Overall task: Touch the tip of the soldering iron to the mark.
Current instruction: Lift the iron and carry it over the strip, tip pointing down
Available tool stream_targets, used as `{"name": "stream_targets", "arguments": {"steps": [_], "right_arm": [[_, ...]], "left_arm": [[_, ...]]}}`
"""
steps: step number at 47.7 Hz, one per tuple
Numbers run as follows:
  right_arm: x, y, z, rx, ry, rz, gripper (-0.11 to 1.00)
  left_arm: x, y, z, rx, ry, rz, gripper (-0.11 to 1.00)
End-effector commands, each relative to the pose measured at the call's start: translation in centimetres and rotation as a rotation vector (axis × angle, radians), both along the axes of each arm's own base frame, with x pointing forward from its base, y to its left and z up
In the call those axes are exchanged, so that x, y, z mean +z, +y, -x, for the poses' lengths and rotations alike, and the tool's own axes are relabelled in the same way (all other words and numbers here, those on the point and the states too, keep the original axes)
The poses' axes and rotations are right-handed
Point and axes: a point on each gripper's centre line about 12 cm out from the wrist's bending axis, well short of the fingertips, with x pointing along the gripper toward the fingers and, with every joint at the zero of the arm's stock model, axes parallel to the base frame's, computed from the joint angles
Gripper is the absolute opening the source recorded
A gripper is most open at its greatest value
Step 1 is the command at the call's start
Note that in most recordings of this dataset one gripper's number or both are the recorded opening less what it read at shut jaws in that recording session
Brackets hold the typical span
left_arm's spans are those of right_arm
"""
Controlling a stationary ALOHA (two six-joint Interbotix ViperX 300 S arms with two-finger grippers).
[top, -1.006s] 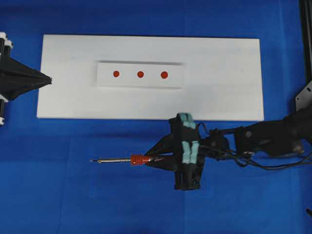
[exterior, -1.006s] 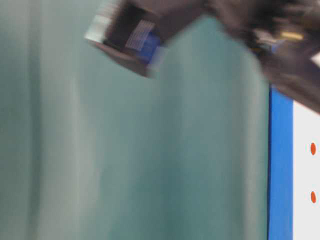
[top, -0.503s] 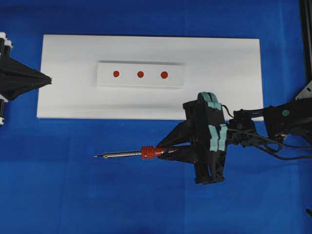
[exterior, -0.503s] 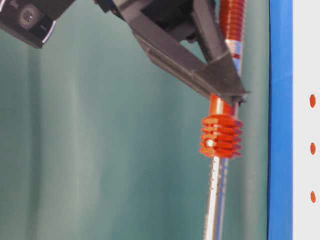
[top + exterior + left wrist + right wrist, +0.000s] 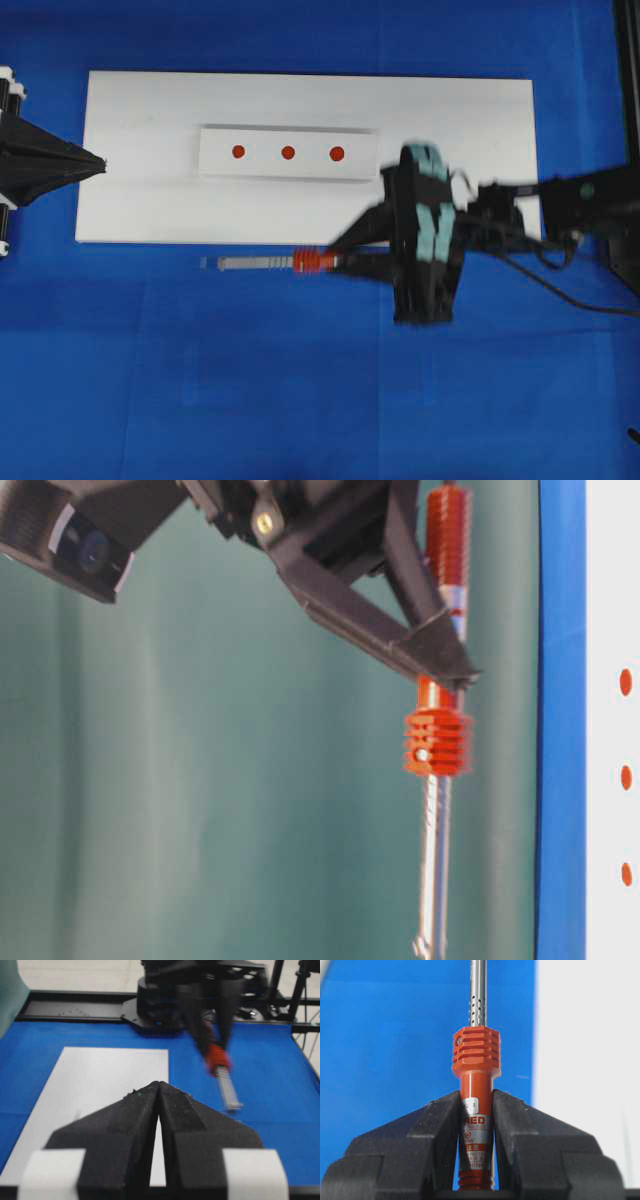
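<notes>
One iron (image 5: 290, 262) in play, and the right gripper (image 5: 345, 258) has it clamped by the handle, both fingers (image 5: 435, 1125) pressed against the red-and-silver barrel just behind the ribbed red collar (image 5: 476, 1052). The shaft runs out to the left in the overhead view, level and blurred, lying along the near edge of the white board (image 5: 130, 200) over the blue cloth (image 5: 250, 380). The tip (image 5: 205, 263) sits at the far left end of that shaft, too smeared to make out clearly. Up on the board there is one white block (image 5: 215, 160), and on it three red dots in a row; the mark (image 5: 288, 153) is the middle one, with one dot on either side. The tip is well apart from it, off the block and down by the board's edge. Two arms in total: the left gripper (image 5: 100, 163) rests at the board's left end, its two black fingers (image 5: 120, 1130) pressed together to a point, nothing between them. Black cords trail off by the right arm.
</notes>
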Motion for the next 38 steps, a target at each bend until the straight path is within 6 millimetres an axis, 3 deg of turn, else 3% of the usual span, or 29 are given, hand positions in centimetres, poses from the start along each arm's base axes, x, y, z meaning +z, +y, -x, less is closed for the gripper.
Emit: {"name": "stream_targets", "arguments": {"steps": [1, 10, 22, 38], "right_arm": [[1.9, -2.2, 0.2, -0.028, -0.030, 0.046, 0.06], [1.8, -6.3, 0.5, -0.086, 0.018, 0.142, 0.06], [2.2, -10.2, 0.9, -0.149, 0.028, 0.232, 0.06], [2.4, -11.8, 0.9, -0.170, 0.034, 0.280, 0.06]], "left_arm": [[0.4, 0.0, -0.1, -0.002, -0.011, 0.002, 0.00], [0.2, 0.0, -0.1, -0.002, -0.002, 0.002, 0.00], [0.2, 0.0, -0.1, -0.002, 0.003, 0.002, 0.00], [0.0, 0.0, -0.1, -0.002, 0.012, 0.002, 0.00]]}}
